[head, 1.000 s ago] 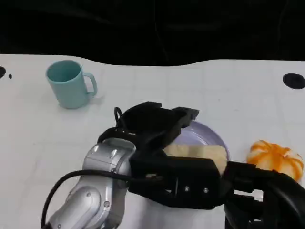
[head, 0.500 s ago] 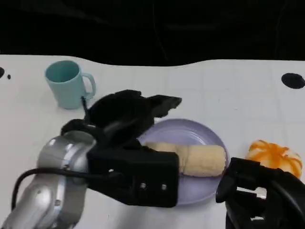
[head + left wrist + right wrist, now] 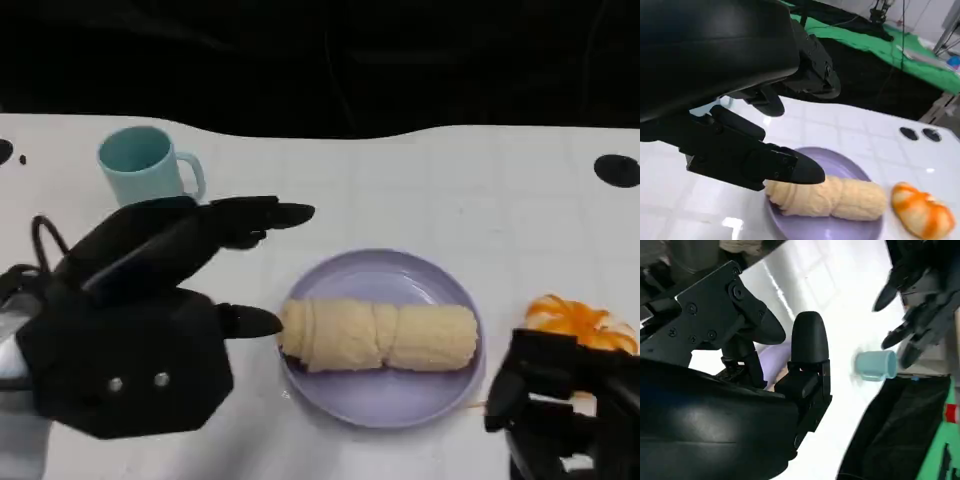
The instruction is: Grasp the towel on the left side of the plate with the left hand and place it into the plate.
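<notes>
Towel [image 3: 378,335] rolled, lies across purple plate [image 3: 400,400]. Left hand [image 3: 150,290] left of plate, fingers spread, holds nothing; one fingertip near towel's left end. Right hand [image 3: 560,420] near right; holds nothing, how far closed unclear. Teal cup [image 3: 145,165] far left.

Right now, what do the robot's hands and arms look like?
Both hands are black. The left hand has a blocky, boxy shell with small silver screws and long, rounded fingers. A thin black cable loops behind it. The right hand is black and chunky too, with bolted plates.
</notes>
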Controlling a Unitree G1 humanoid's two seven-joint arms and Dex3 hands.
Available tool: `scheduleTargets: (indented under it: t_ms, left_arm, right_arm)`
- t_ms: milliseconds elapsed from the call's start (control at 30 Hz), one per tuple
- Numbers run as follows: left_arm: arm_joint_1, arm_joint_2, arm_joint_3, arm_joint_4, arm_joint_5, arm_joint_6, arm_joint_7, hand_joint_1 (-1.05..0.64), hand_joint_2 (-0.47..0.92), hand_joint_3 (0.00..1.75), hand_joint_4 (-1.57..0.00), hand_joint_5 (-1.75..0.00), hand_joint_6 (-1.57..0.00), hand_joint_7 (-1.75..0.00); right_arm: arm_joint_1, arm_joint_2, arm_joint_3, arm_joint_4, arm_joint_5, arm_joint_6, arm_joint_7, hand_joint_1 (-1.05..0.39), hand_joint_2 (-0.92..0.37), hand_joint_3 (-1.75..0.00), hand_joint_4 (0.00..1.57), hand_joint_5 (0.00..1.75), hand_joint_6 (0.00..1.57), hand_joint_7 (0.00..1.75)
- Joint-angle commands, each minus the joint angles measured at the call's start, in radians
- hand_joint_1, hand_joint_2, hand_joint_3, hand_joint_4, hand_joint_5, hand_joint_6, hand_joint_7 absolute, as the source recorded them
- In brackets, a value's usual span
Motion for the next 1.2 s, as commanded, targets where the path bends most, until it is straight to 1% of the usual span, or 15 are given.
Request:
scheduleTargets:
  t_ms: [33,200,333,400,533,600,633,667,700,733,767,800,933,1033,1200]
  left_arm:
    - [0.064,-0.007,0.077,-0.058,-0.102,0.022,0.023,-0.42,0.92,0.28,-0.69,-0.41,-0.63,-0.06]
    - [0.188,-0.082,0.190,-0.135,-0.279,0.050,0.073,-0.37,0.92,0.28,-0.80,-0.44,-0.77,-0.10]
    - [0.261,-0.116,0.254,-0.179,-0.388,0.064,0.102,-0.38,0.92,0.30,-0.84,-0.51,-0.83,-0.09]
    - [0.295,-0.135,0.283,-0.194,-0.442,0.064,0.119,-0.41,0.92,0.30,-0.81,-0.70,-0.89,-0.07]
    - [0.375,-0.198,0.352,-0.248,-0.620,0.163,0.171,-0.40,0.92,0.27,-0.77,-0.92,-0.96,-0.07]
    - [0.407,-0.230,0.377,-0.261,-0.710,0.205,0.200,-0.34,0.92,0.30,-0.77,-1.06,-1.03,-0.11]
    - [0.424,-0.243,0.384,-0.266,-0.741,0.219,0.216,-0.33,0.92,0.32,-0.76,-1.16,-1.05,-0.17]
    - [0.438,-0.250,0.389,-0.272,-0.770,0.238,0.233,-0.33,0.92,0.35,-0.76,-1.23,-1.02,-0.33]
    - [0.454,-0.255,0.397,-0.277,-0.813,0.261,0.243,-0.32,0.90,0.43,-0.76,-1.29,-0.91,-0.63]
    - [0.477,-0.257,0.400,-0.285,-0.840,0.272,0.248,-0.31,0.86,0.53,-0.75,-1.34,-0.83,-0.82]
    - [0.499,-0.258,0.399,-0.292,-0.855,0.273,0.252,-0.30,0.82,0.63,-0.75,-1.36,-0.77,-0.97]
    - [0.519,-0.258,0.395,-0.297,-0.862,0.266,0.256,-0.30,0.80,0.68,-0.74,-1.37,-0.74,-1.05]
    - [0.605,-0.287,0.368,-0.320,-0.853,0.262,0.314,-0.28,0.74,0.78,-0.76,-1.33,-0.75,-1.17]
    - [0.630,-0.301,0.346,-0.314,-0.869,0.261,0.335,-0.26,0.80,0.72,-0.74,-1.35,-0.70,-1.28]
    - [0.650,-0.308,0.294,-0.280,-0.855,0.219,0.337,-0.24,0.81,0.65,-0.81,-1.35,-0.68,-1.42]
  right_arm:
    - [0.052,-0.024,-0.038,-0.007,0.049,-0.038,-0.010,0.00,-0.54,-1.28,0.69,1.75,0.62,1.57]
    - [0.075,-0.006,-0.033,-0.007,0.046,-0.063,-0.018,0.01,-0.55,-1.32,0.70,1.75,0.59,1.62]
    - [0.078,-0.005,-0.004,-0.007,0.035,-0.081,-0.037,0.00,-0.55,-1.34,0.70,1.75,0.58,1.65]
    - [0.081,0.006,0.008,-0.007,0.037,-0.090,-0.041,0.00,-0.56,-1.36,0.71,1.75,0.56,1.69]
    - [0.083,0.012,0.025,-0.002,0.013,-0.118,-0.023,0.00,-0.54,-1.39,0.73,1.75,0.54,1.73]
    - [0.079,0.013,0.030,0.004,0.005,-0.128,-0.015,0.00,-0.51,-1.43,0.75,1.75,0.55,1.74]
    - [0.078,0.014,0.032,0.007,0.003,-0.131,-0.012,0.00,-0.50,-1.44,0.75,1.75,0.56,1.74]
    - [0.077,0.016,0.032,0.009,0.001,-0.133,-0.009,0.00,-0.49,-1.45,0.76,1.75,0.56,1.74]
    - [0.076,0.016,0.032,0.012,0.000,-0.135,-0.005,-0.01,-0.47,-1.45,0.75,1.75,0.56,1.74]
    - [0.074,0.018,0.030,0.015,-0.001,-0.135,-0.002,-0.01,-0.47,-1.45,0.75,1.75,0.57,1.74]
    - [0.072,0.019,0.029,0.018,-0.002,-0.137,0.002,-0.01,-0.47,-1.45,0.75,1.75,0.57,1.73]
    - [0.070,0.020,0.027,0.021,-0.002,-0.138,0.006,-0.02,-0.46,-1.45,0.75,1.75,0.57,1.73]
    - [0.061,0.016,0.023,0.050,-0.013,-0.160,0.027,-0.02,-0.46,-1.43,0.76,1.75,0.60,1.69]
    - [0.055,0.013,0.024,0.067,-0.026,-0.175,0.038,-0.03,-0.46,-1.42,0.77,1.75,0.61,1.68]
    - [0.046,0.004,0.038,0.084,-0.073,-0.200,0.051,-0.03,-0.45,-1.40,0.75,1.75,0.61,1.65]
